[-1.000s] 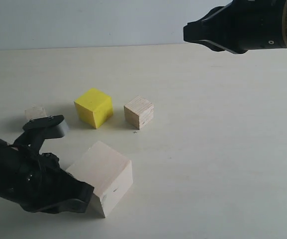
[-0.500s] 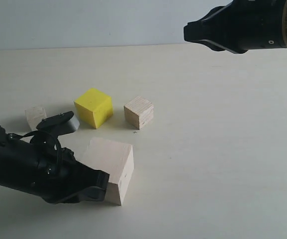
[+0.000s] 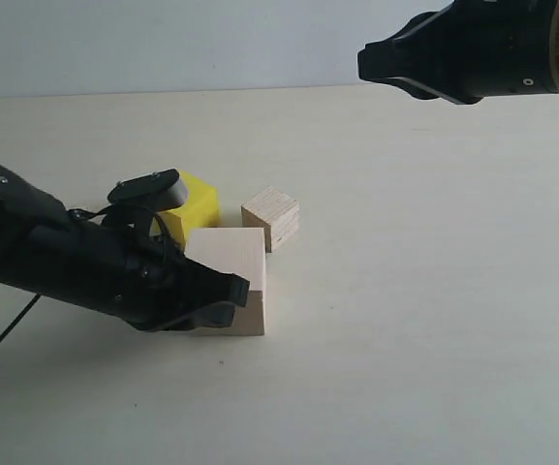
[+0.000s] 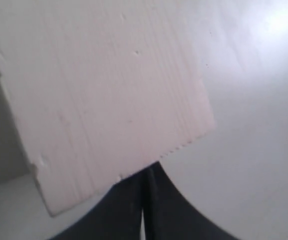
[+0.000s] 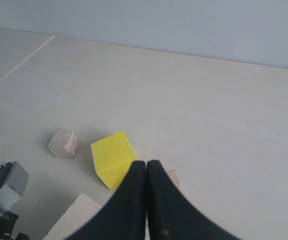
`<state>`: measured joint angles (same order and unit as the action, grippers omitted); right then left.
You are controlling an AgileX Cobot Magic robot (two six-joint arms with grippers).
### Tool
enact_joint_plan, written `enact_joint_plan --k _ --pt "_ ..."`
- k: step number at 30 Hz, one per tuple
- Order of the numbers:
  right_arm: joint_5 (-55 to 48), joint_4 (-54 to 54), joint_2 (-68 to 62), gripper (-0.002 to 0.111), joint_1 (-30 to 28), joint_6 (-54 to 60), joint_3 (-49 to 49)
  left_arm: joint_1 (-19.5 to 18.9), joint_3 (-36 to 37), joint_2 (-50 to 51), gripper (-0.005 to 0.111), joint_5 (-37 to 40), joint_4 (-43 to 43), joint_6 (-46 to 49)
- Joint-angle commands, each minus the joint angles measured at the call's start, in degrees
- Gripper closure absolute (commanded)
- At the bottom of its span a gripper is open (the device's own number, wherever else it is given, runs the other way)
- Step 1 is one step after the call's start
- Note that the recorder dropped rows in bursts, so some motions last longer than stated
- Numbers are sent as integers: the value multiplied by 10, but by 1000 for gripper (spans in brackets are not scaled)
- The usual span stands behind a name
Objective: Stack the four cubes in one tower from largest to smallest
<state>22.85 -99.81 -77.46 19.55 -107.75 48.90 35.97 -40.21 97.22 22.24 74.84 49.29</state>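
Table [image 3: 424, 320] bears largest cube [image 3: 235, 262] touching closed left end effector [image 3: 224, 302].

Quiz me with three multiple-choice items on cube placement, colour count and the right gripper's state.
1. Where is the largest cube?
A) on the yellow cube
B) on the table, nearer the exterior camera than the yellow cube
C) in the right gripper
2. How many cubes are yellow?
A) one
B) two
C) three
3. The right gripper is:
A) open
B) shut on a cube
C) shut, empty
Answers: 1 B, it rests on the table in front; 2 A, only one yellow block shows; 3 C, its fingers meet with nothing between.
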Motion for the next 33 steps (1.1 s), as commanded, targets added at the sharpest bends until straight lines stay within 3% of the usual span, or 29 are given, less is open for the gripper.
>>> enact_joint_plan --k 1,10,17,23,28,33 --pt "10 -1 0 108 1 -3 3 0 -13 20 107 -22 6 12" --pt "14 -1 0 108 1 -3 3 0 -13 -5 107 -2 7 12" --pt "15 -1 -9 108 1 6 8 0 -13 -124 107 15 7 10" --pt "60 -1 -87 108 1 15 71 -4 -13 -234 107 11 -11 6" --pt "91 -1 -139 108 5 15 138 -44 -13 -309 107 13 -100 -73" --pt "87 -1 -176 108 21 38 199 -111 -13 -362 107 45 -253 -197"
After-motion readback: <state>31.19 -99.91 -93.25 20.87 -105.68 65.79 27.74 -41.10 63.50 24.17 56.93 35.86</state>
